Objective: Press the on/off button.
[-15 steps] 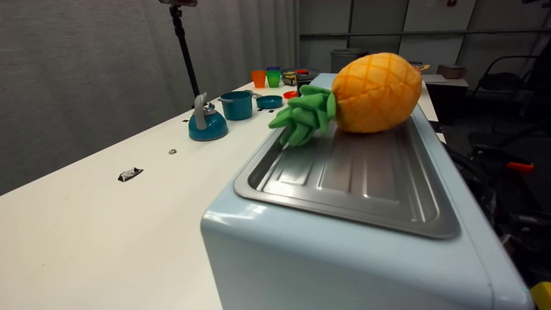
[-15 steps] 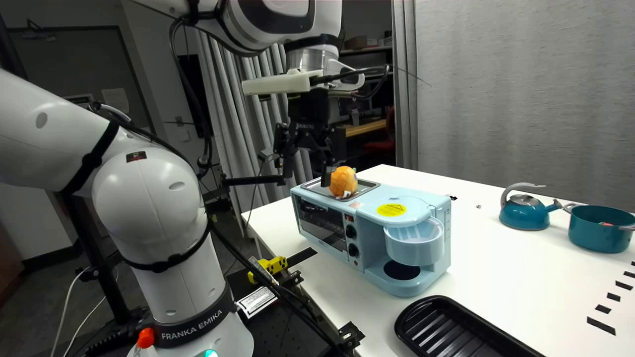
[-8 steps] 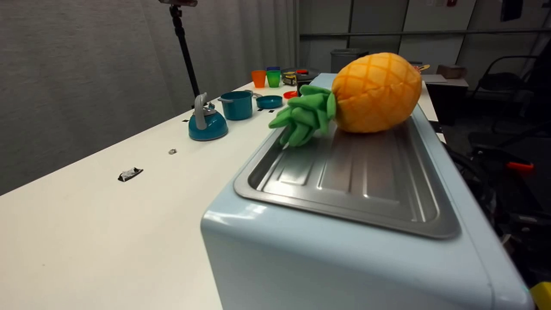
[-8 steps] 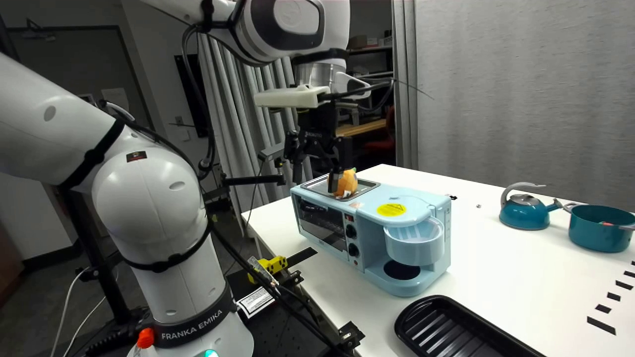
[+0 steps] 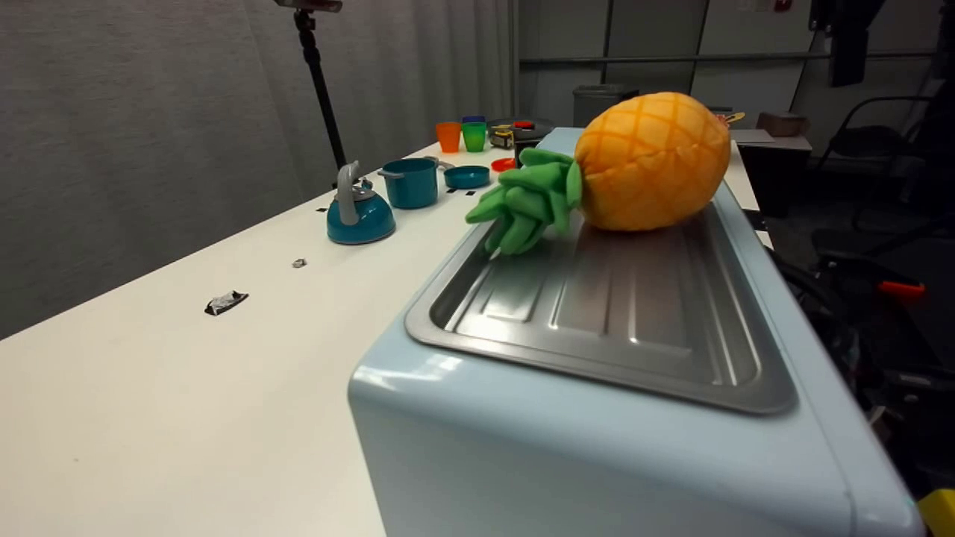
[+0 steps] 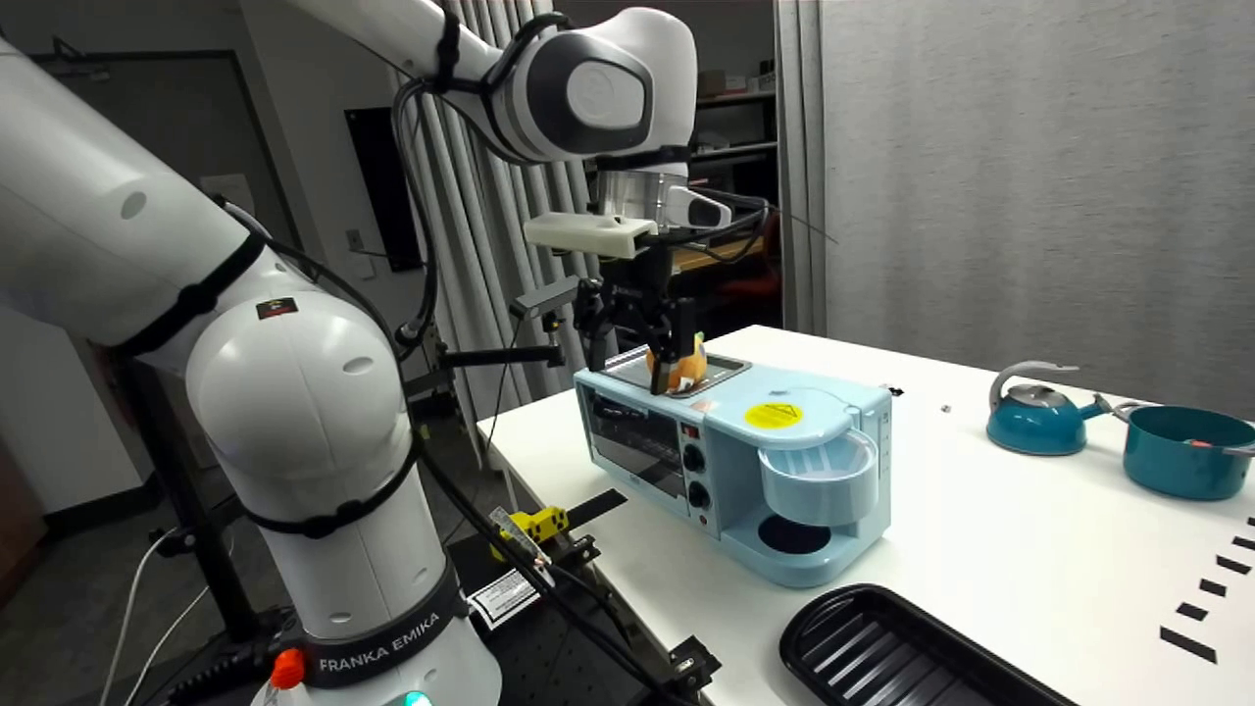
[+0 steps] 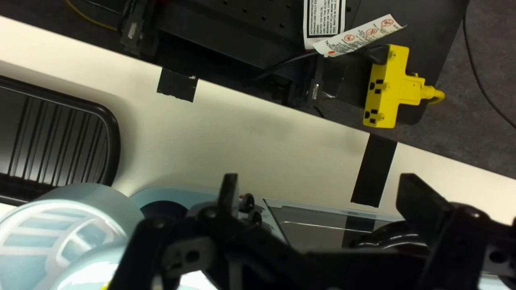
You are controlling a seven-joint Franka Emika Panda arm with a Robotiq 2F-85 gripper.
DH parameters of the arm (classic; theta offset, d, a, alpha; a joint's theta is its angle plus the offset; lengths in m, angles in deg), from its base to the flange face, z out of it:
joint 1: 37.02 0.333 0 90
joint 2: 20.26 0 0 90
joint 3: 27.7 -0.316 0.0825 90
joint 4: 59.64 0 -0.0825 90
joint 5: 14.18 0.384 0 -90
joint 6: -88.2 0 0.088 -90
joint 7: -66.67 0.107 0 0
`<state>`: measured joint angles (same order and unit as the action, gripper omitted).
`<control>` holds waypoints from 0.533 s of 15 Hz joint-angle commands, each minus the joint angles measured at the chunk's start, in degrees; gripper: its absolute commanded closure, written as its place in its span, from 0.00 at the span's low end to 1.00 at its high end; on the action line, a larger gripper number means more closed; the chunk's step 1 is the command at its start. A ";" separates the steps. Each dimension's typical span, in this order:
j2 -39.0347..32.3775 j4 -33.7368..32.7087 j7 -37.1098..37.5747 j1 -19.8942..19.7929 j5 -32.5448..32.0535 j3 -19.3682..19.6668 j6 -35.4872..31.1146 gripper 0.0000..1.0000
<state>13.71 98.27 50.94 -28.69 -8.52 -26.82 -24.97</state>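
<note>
A light blue breakfast machine (image 6: 726, 387) stands on the white table. A small red switch (image 6: 690, 431) sits at the top of its front panel, above two black knobs (image 6: 696, 476); these knobs also show in the wrist view (image 7: 247, 203), where the switch is hidden. My gripper (image 6: 627, 371) is open and empty, pointing down at the machine's front top edge, left of the switch in that exterior view. In the wrist view my gripper (image 7: 318, 179) has its fingers wide apart, with the oven's glass door (image 7: 310, 219) between them. Part of it shows in an exterior view (image 5: 848, 56).
A plush pineapple (image 5: 653, 160) lies on the machine's metal tray (image 5: 597, 373). A black ribbed pan (image 6: 912, 647), a teal kettle (image 6: 1039, 422) and a teal pot (image 6: 1186, 456) stand on the table. A yellow outlet block (image 7: 385, 88) hangs beyond the table's edge.
My gripper has moved down and to the right in an exterior view, closer to the machine's front top edge. It has come into sight at the top right of an exterior view.
</note>
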 commanded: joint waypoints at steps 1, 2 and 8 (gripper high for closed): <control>-2.67 -0.06 -0.01 1.86 3.40 -0.73 -4.42 0.16; -3.31 -0.06 -0.07 2.35 4.24 -1.02 -6.12 0.26; -7.40 -0.06 -0.04 4.36 7.57 -2.20 -15.19 0.72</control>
<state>8.67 98.26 50.94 -25.48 -3.09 -28.55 -35.91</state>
